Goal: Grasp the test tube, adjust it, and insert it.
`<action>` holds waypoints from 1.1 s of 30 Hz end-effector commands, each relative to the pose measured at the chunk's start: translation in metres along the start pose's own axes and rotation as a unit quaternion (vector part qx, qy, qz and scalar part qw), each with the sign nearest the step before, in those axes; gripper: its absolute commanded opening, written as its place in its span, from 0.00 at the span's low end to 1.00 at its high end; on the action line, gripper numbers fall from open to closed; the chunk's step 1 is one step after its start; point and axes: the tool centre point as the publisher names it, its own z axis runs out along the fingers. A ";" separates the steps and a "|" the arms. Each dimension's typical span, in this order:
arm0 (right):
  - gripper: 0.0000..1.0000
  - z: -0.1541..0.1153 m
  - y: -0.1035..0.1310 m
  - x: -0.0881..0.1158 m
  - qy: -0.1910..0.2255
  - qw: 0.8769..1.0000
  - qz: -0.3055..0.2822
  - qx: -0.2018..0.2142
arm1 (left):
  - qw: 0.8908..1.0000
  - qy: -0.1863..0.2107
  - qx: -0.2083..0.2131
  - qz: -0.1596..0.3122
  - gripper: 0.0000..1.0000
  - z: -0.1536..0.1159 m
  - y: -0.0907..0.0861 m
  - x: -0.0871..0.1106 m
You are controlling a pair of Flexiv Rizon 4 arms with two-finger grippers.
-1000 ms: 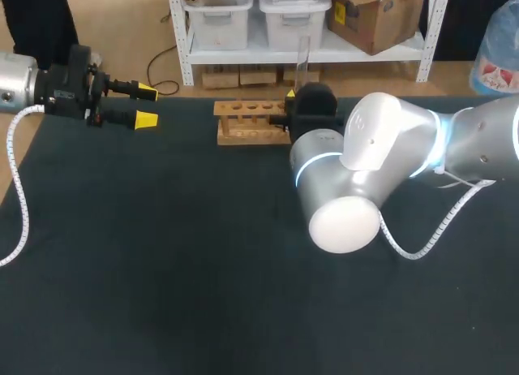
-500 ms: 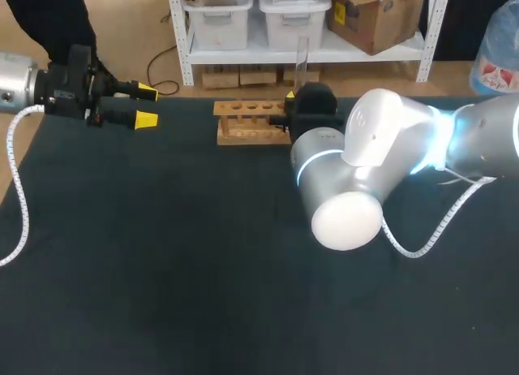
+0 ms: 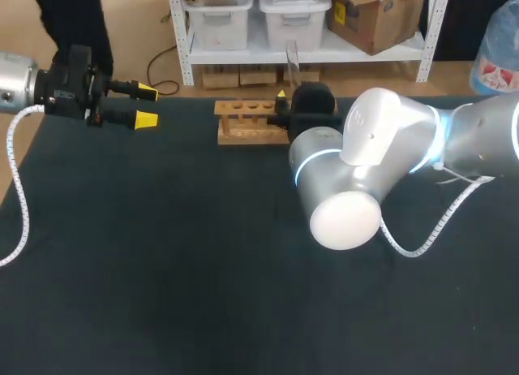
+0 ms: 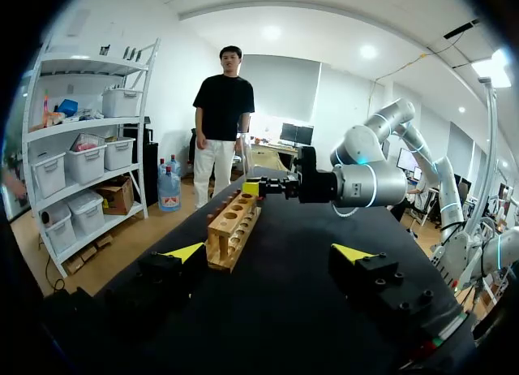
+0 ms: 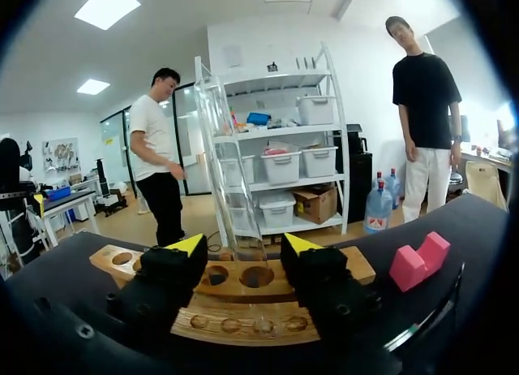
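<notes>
Across the counter point(image 3: 162, 269), the right arm point(image 3: 381, 156) is holding still over the wooden rack point(image 3: 243, 122), upper middle. The left gripper point(image 3: 144, 105) is idling open, upper left. The right gripper point(image 5: 243, 245) is releasing the test tube point(image 3: 292, 54), now tilting in a rack hole.

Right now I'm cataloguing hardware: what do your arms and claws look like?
The left arm and right arm are rounded silver-white metal, each with a white coiled cable; the right shows glowing blue joint rings. The left claw and right claw are black with yellow fingertips.

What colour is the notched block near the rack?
The block is pink; right wrist view shows it best.
</notes>
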 end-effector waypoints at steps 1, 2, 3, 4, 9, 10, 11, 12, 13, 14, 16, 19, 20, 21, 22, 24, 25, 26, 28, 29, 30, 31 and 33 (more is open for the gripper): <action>0.72 -0.001 -0.005 0.001 -0.003 0.999 0.000 -0.038 | 1.000 -0.001 0.000 0.001 1.00 0.000 0.000 0.001; 0.87 -0.001 -0.005 0.000 -0.003 0.999 0.000 -0.037 | 1.000 -0.001 0.000 0.001 1.00 0.000 0.000 0.001; 1.00 -0.002 -0.005 0.000 -0.003 0.999 0.000 -0.037 | 1.000 -0.001 0.000 0.001 1.00 0.000 0.000 0.001; 1.00 -0.002 -0.005 0.000 -0.004 0.999 0.000 -0.036 | 1.000 -0.001 0.000 0.001 1.00 0.000 0.000 0.001; 1.00 -0.005 -0.005 -0.006 -0.009 0.999 0.004 -0.040 | 1.000 -0.001 0.000 0.001 1.00 0.000 0.000 0.001; 1.00 -0.007 -0.005 -0.007 -0.010 0.999 0.005 -0.044 | 1.000 -0.001 0.000 0.001 1.00 0.000 0.000 0.001; 1.00 -0.009 -0.004 -0.009 -0.011 0.999 0.005 -0.051 | 1.000 -0.001 0.000 0.001 1.00 0.000 0.000 0.001; 1.00 -0.012 -0.004 -0.011 -0.012 0.998 0.006 -0.059 | 1.000 -0.001 0.000 0.001 1.00 0.000 0.000 0.001; 1.00 -0.014 -0.003 -0.012 -0.013 0.998 0.006 -0.065 | 1.000 -0.001 0.000 0.001 1.00 0.000 0.000 0.001; 1.00 -0.018 -0.004 -0.014 -0.014 0.997 0.009 -0.074 | 1.000 -0.001 0.000 0.001 1.00 0.000 0.000 0.001; 1.00 -0.024 -0.005 -0.018 -0.015 0.995 0.011 -0.094 | 1.000 -0.001 0.000 0.001 1.00 0.000 0.000 0.001; 1.00 -0.034 -0.006 -0.025 -0.013 0.991 0.014 -0.131 | 1.000 -0.001 0.000 0.001 1.00 0.000 0.000 0.001; 1.00 -0.038 -0.006 -0.027 -0.014 0.990 0.012 -0.140 | 1.000 -0.001 0.000 0.001 1.00 0.000 0.000 0.001; 1.00 -0.041 -0.006 -0.030 -0.013 0.988 0.013 -0.155 | 1.000 -0.001 0.000 0.001 1.00 0.000 0.000 0.001; 1.00 -0.045 -0.007 -0.033 -0.012 0.986 0.013 -0.165 | 1.000 -0.001 0.000 0.001 1.00 0.000 0.000 0.001; 1.00 -0.051 -0.008 -0.037 -0.008 0.982 0.010 -0.188 | 1.000 -0.001 0.000 0.001 1.00 0.000 0.000 0.001; 1.00 -0.054 -0.009 -0.038 -0.007 0.981 0.007 -0.195 | 1.000 -0.001 0.000 0.001 1.00 0.000 0.000 0.001; 1.00 -0.057 -0.010 -0.039 -0.003 0.978 0.005 -0.207 | 1.000 -0.001 0.000 0.001 1.00 0.000 0.000 0.001; 1.00 -0.063 -0.011 -0.041 0.001 0.973 -0.001 -0.229 | 1.000 -0.001 0.000 0.001 1.00 0.000 0.000 0.001; 1.00 -0.066 -0.012 -0.042 0.005 0.971 -0.008 -0.240 | 1.000 -0.001 0.000 0.001 1.00 0.000 0.000 0.001; 1.00 -0.070 -0.014 -0.042 0.006 0.968 -0.006 -0.253 | 1.000 -0.001 0.000 0.001 1.00 0.000 0.000 0.001; 1.00 -0.072 -0.015 -0.043 0.008 0.966 -0.006 -0.260 | 1.000 -0.001 0.000 0.001 1.00 0.000 0.000 0.001; 1.00 -0.077 -0.019 -0.043 0.010 0.960 -0.006 -0.279 | 1.000 -0.001 0.000 0.001 1.00 0.000 0.000 0.001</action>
